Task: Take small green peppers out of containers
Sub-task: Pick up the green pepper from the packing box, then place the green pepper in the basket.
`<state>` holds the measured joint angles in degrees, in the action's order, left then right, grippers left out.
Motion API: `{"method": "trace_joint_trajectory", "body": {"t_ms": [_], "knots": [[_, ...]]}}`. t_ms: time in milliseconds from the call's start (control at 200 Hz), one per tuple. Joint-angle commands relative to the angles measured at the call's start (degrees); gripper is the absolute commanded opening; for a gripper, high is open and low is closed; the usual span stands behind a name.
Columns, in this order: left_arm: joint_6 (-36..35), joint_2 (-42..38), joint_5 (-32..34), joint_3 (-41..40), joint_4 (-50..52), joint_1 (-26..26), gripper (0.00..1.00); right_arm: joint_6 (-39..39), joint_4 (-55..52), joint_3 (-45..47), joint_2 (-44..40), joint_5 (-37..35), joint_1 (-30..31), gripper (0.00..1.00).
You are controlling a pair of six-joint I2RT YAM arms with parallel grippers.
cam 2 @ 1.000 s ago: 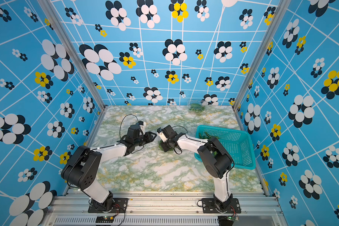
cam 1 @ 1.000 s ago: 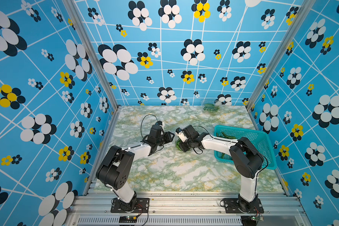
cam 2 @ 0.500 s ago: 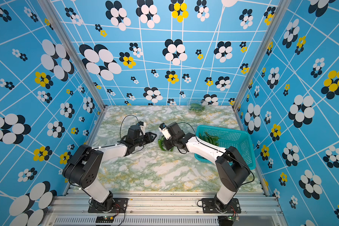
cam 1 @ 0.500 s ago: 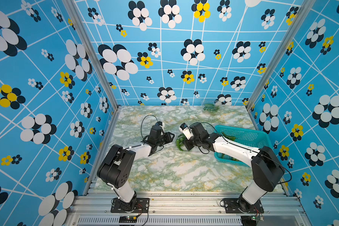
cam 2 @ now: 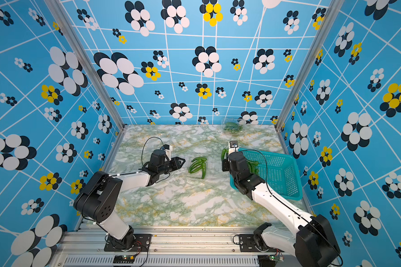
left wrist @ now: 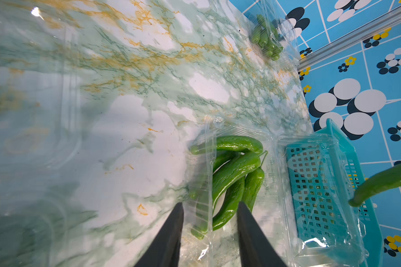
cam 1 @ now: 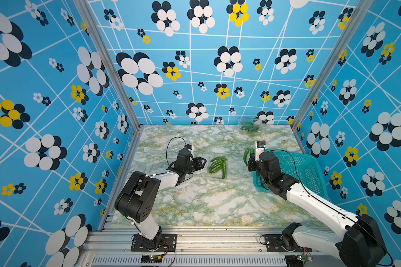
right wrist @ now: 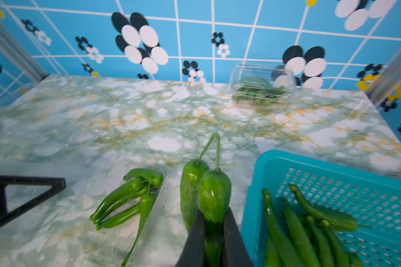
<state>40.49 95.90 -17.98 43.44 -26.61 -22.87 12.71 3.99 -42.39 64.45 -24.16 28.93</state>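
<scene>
Marbled tabletop (cam 1: 206, 203): swing small green peppers (right wrist: 213, 196), pinched in right gripper (right wrist: 214, 211), over teal basket (right wrist: 252, 196) rim; drop low, left gripper (left wrist: 210, 204) spread.

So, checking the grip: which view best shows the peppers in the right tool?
Right wrist: the held peppers are close-up, pinched in the right tool. Both top views show them tiny; left wrist catches one tip.

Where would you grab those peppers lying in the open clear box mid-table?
Probably from above, jaws across the stem ends, where the peppers lie bunched; their tips fan apart. They lie flat, and the box has walls that hinder a sideways approach.
</scene>
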Motion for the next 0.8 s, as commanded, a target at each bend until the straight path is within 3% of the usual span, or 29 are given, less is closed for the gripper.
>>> {"method": "trace_joint_trajectory", "body": {"t_ms": [0, 190, 425, 505, 660, 799], "knots": [[-0.4, -1.2, -1.0, -0.9, -1.3, 0.3, 0.4, 6.3, -0.5, 1.6, -3.2, -7.8, -4.1, 0.0], [-0.5, -1.1, -1.9, -0.7, -1.0, 0.3, 0.4, 12.6, -9.9, -1.1, -2.0, -8.1, -11.8, 0.0], [-1.3, -2.1, -2.1, -0.9, -1.0, 0.2, 0.4, 15.9, -16.2, -4.1, 7.9, -6.2, -13.8, 0.01], [-1.7, -2.9, -1.6, -1.0, -0.7, 0.1, 0.41, 16.7, -18.5, -5.6, 10.9, -5.3, -13.8, 0.11], [-3.2, -3.7, -0.5, -1.2, 0.1, -0.1, 0.41, 16.8, -22.3, -8.9, 13.5, -3.1, -13.9, 0.42], [-5.7, -4.6, 2.5, -1.2, 1.9, -0.6, 0.41, 14.1, -18.3, -7.1, 9.8, 0.6, -13.8, 0.48]]}}
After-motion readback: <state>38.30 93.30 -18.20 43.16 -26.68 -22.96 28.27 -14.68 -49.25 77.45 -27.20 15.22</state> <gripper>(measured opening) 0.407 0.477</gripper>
